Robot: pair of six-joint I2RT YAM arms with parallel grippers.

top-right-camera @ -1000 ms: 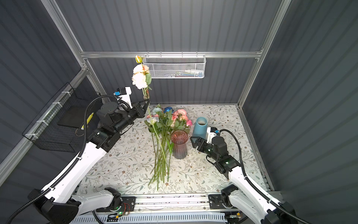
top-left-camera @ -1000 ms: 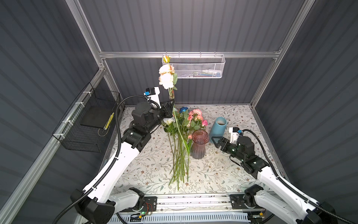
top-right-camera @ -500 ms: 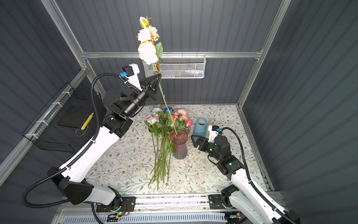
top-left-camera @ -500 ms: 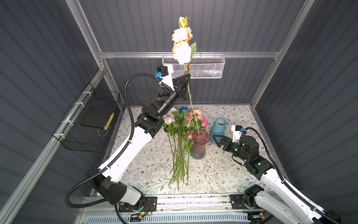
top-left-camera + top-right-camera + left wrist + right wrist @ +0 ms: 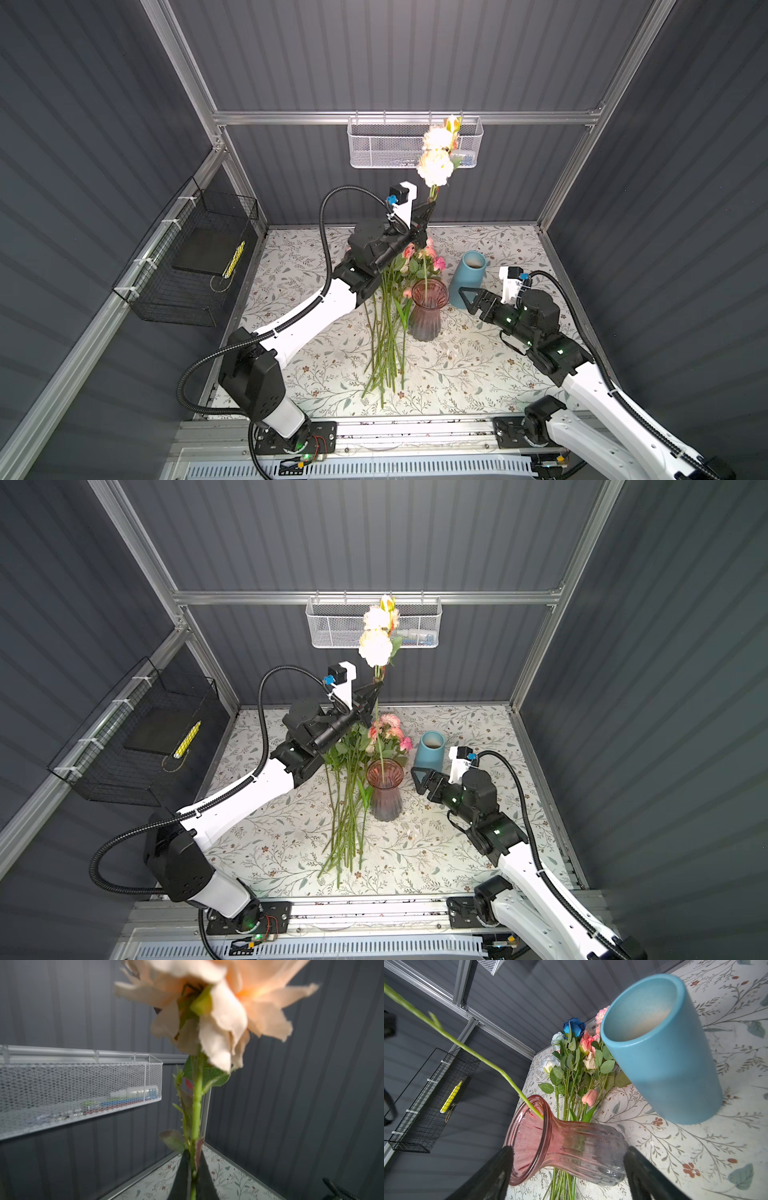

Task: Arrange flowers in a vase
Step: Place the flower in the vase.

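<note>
I reckon this peach rose (image 5: 228,1012) light, whippy; my left gripper (image 5: 192,1157) pinches its stem (image 5: 196,1105) high, right gripper (image 5: 468,297) wide open.

Blurred peach bloom (image 5: 218,1012) half out of frame; mesh basket (image 5: 72,1084) contents indistinct.

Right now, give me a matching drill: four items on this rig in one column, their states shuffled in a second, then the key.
Items
1. peach-and-cream flower spray
2. pink ribbed glass vase
3. blue matte cylinder vase
4. loose bundle of long-stemmed flowers

States
A. upright, nothing in it
B. lying flat on the floral tablecloth
C. pinched in the shut left hand, raised
D. upright, one green stem tip inside its mouth

Pairs: 1-C, 2-D, 3-A, 4-B
</note>
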